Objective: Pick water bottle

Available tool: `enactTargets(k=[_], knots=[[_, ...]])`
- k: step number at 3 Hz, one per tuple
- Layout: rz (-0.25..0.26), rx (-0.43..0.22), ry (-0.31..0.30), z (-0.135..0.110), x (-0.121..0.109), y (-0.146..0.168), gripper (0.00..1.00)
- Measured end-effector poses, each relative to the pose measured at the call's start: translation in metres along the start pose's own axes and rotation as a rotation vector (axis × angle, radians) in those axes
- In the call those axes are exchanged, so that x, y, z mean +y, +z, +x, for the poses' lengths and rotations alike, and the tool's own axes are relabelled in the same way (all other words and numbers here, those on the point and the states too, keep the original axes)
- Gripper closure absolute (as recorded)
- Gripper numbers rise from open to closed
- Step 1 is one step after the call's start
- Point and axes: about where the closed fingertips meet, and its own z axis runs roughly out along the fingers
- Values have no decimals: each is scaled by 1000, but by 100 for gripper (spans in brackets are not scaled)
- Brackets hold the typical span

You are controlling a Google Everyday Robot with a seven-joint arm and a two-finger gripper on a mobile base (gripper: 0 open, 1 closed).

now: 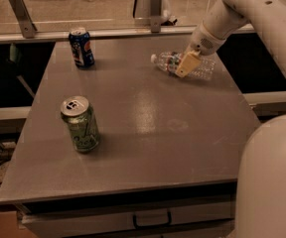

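Note:
The water bottle (204, 69) is clear ribbed plastic with a white cap and lies on its side at the far right of the grey table (148, 148), cap pointing left. My gripper (184, 68) comes down from the upper right and sits right at the bottle's middle, a tan part of it covering some of the bottle. I cannot tell whether it touches the bottle. The bottle rests on the table.
A blue can (81, 47) stands at the table's far left. A green can (81, 124) stands at the near left. A rail with metal posts (21, 14) runs behind the table. My white robot body (272, 182) fills the lower right.

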Motion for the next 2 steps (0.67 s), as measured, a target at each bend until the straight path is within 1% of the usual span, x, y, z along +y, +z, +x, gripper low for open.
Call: enactTargets(k=[1,2], knots=[[-19,-60,-27,-12,16,-14,88],[-60,-160,-82,-33,47,-39,100]])
